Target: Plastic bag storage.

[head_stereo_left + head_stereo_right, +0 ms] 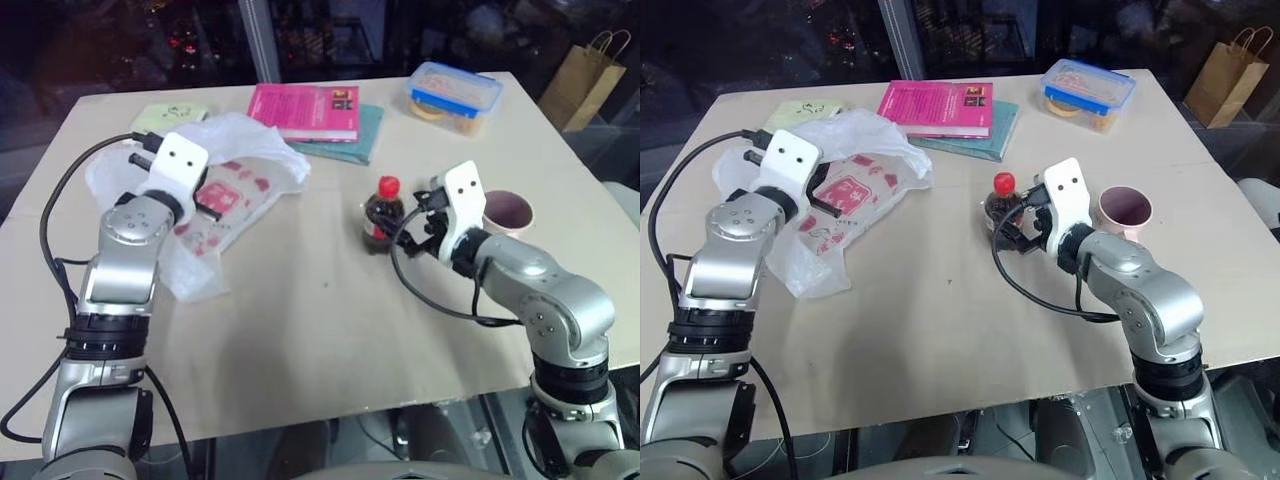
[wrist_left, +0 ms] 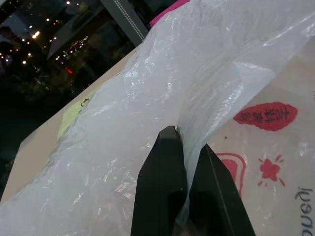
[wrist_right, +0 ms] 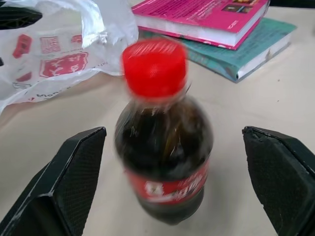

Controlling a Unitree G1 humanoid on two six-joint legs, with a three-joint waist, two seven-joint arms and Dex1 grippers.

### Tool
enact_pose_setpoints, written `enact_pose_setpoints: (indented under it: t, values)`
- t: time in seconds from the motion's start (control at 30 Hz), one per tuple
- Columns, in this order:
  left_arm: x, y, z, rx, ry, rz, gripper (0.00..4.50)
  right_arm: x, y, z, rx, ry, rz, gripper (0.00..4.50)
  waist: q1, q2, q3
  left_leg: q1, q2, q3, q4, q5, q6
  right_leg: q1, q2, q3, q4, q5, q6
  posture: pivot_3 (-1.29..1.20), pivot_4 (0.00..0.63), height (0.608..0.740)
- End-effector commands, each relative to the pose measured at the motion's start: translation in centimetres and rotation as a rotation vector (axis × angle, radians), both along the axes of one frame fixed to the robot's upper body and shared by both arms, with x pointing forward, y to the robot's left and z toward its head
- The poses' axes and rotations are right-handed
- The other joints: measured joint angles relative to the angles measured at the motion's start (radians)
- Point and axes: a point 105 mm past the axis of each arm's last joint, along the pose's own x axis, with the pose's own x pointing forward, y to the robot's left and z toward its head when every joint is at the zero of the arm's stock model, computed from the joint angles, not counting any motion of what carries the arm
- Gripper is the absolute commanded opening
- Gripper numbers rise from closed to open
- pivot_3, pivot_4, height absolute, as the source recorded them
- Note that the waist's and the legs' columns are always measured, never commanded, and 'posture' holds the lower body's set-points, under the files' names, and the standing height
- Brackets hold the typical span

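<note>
Left wrist view: left pincer (image 2: pixel 186 147) clamped on a fold of the plastic bag (image 2: pixel 162 83); film bunched between the black fingers (image 2: pixel 160 191).
Bag posn: on the desk (image 1: pixel 330 330), robot's left side, crumpled, red print up; far edge just beside the pink book (image 1: pixel 305 111), which lies on a teal book (image 1: pixel 362 132).
Right pincer (image 3: pixel 172 172): wide open, nothing held; a fingertip either side of the cola bottle (image 3: pixel 165 147), not touching.
Bottle: upright, red cap on, mid-desk, well apart from bag; pink cup (image 1: pixel 506 211) just behind right arm.
Step (judged): bag gripped on one side, loading not yet begun.
Next (judged): right pincer prob. needs to close on bottle & carry it to the bag, to put it in; thin film slips, so keep left grip firm, lift slow.
Risk: bottle tips if nudged off-centre.
</note>
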Motion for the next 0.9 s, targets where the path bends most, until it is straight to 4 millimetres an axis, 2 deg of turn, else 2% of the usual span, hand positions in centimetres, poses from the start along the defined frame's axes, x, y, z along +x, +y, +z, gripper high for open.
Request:
enact_pose_setpoints:
  t: [0.03, 0.13, 0.27, 0.43, 0.5, 0.57, 0.73, 0.9]
  values:
    - [-0.3, -0.7, 2.1, -0.016, -0.070, -0.026, 0.02, 0.3, 1.5, -0.2, 0.006, -0.011, 0.037, 4.50, -0.001, 0.000, 0.000, 0.000, 0.000, 0.000, 0.000, 0.000, 0.000, 0.000, 0.000, 0.000, 0.001, 0.000, 0.000, 0.00, 0.150, 0.740]
    - [-0.3, -1.0, 2.3, -0.027, -0.066, -0.031, 0.02, 1.0, 2.2, -1.0, -0.004, -0.007, 0.048, 4.50, -0.002, 0.000, 0.000, 0.001, 0.000, 0.001, 0.000, 0.001, -0.001, -0.001, 0.000, 0.001, 0.003, 0.000, 0.000, 0.00, 0.150, 0.740]
    - [-0.4, -1.3, 2.5, -0.038, -0.059, -0.040, 0.02, 2.4, 2.2, -2.3, -0.041, -0.020, 0.020, 4.50, -0.003, 0.000, 0.000, 0.001, 0.000, 0.001, 0.001, 0.001, -0.002, -0.001, 0.000, 0.002, 0.003, 0.000, 0.000, 0.00, 0.150, 0.740]
    - [-0.6, -1.7, 2.5, -0.075, -0.042, -0.043, 0.00, 3.2, 1.8, -2.3, -0.047, -0.072, -0.002, 3.00, -0.003, 0.000, 0.000, 0.000, 0.000, 0.002, 0.001, 0.001, -0.002, -0.002, 0.000, 0.002, 0.003, 0.000, 0.000, 0.00, 0.150, 0.740]
    - [-0.6, -2.1, 2.5, -0.103, -0.029, -0.051, 0.00, 3.2, 2.0, -1.7, -0.039, -0.100, 0.016, 3.00, -0.003, 0.000, 0.000, 0.000, 0.000, 0.002, 0.001, 0.001, -0.002, -0.002, 0.000, 0.002, 0.003, 0.000, 0.000, 0.00, 0.150, 0.740]
    - [-0.7, -2.7, 2.7, -0.149, -0.019, -0.063, 0.00, 2.5, 3.3, 0.0, -0.010, -0.149, 0.098, 3.00, -0.003, 0.000, 0.000, 0.000, 0.000, 0.002, 0.001, 0.001, -0.002, -0.002, 0.000, 0.003, 0.004, 0.000, 0.000, 0.00, 0.150, 0.740]
    - [-0.8, -5.1, 3.2, -0.239, 0.003, -0.125, 0.00, -0.3, 9.0, 3.9, 0.052, -0.227, 0.365, 3.00, -0.018, 0.000, 0.000, -0.001, 0.000, 0.002, 0.001, 0.002, -0.003, -0.004, 0.001, 0.003, 0.005, 0.000, 0.000, 0.00, 0.150, 0.740]
    - [-1.2, -7.3, 4.4, -0.318, 0.008, -0.199, 0.00, 0.6, 12.6, 3.9, 0.025, -0.212, 0.427, 3.00, -0.029, 0.000, 0.000, -0.001, 0.000, 0.002, 0.001, 0.003, -0.004, -0.005, 0.002, 0.004, 0.006, 0.000, 0.000, 0.00, 0.150, 0.740]
